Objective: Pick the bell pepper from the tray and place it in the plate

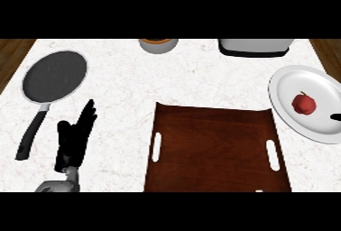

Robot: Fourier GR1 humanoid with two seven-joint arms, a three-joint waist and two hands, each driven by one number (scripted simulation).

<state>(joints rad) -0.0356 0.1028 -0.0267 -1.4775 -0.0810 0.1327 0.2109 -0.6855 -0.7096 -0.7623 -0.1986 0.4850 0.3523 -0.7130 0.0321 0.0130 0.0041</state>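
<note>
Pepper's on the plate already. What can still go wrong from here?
1. The dark tip at the view's right edge, likely the right hand, sits close beside the bell pepper; pulling away might nudge it and set it rolling on the plate.
2. The plate lies right by a corner of the tray, so a bump to the tray could shift it.

The plate (318,128) is set right of the tray (213,144), the pepper (304,103) laid on it. The pan (54,76) is placed left of the tray, a cup (158,45) behind the tray.
</note>
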